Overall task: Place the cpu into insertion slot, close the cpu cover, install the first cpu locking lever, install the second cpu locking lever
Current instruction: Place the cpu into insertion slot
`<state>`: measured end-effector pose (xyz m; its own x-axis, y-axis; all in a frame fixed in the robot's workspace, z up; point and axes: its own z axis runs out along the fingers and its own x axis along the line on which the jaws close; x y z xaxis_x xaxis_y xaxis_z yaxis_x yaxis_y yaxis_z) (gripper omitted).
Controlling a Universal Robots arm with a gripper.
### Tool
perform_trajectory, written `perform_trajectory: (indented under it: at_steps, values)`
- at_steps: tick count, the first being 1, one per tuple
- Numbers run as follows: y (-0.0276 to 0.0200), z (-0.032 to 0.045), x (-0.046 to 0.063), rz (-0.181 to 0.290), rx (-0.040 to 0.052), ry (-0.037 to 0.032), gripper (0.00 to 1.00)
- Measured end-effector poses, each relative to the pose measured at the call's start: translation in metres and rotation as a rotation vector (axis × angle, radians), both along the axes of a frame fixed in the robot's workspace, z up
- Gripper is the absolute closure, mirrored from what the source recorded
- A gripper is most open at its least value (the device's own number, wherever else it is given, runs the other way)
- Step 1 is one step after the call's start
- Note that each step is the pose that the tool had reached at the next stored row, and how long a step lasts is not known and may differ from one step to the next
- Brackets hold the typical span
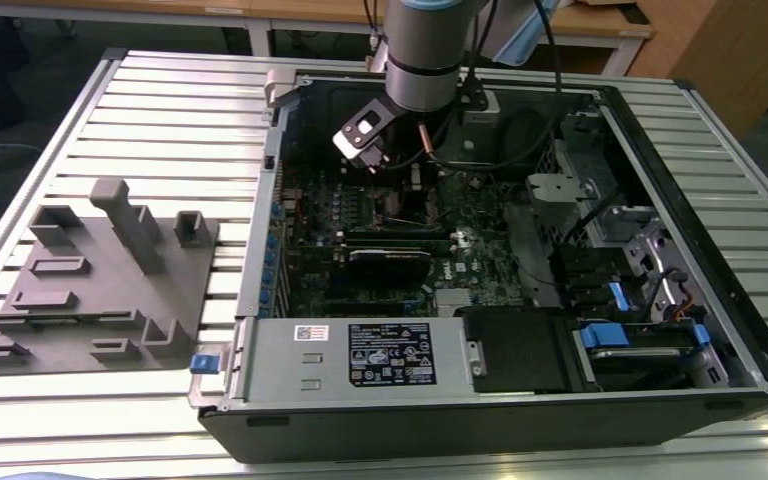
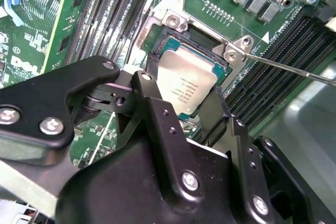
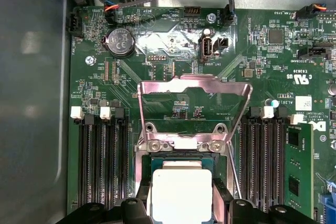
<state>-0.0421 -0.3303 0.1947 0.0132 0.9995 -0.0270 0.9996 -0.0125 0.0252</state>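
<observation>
Clamping cpu inside pincer, over insertion slot; cpu cover raised.

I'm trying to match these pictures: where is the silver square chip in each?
Exterior view: too small to tell, under the tool.
First wrist view: chip between the tool's fingers, next to the raised metal frame.
Second wrist view: between those fingers, over the socket.
Shared landmark: long black memory slots.

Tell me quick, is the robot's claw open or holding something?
Gripper: closed, holding the cpu by two opposite edges.
</observation>
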Motion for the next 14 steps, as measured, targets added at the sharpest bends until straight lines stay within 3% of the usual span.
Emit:
perform_trajectory:
  at_steps: [14]
  values:
    - [0.0000, -0.0014, -0.0002, -0.012, 0.0000, 0.0000, 0.46]
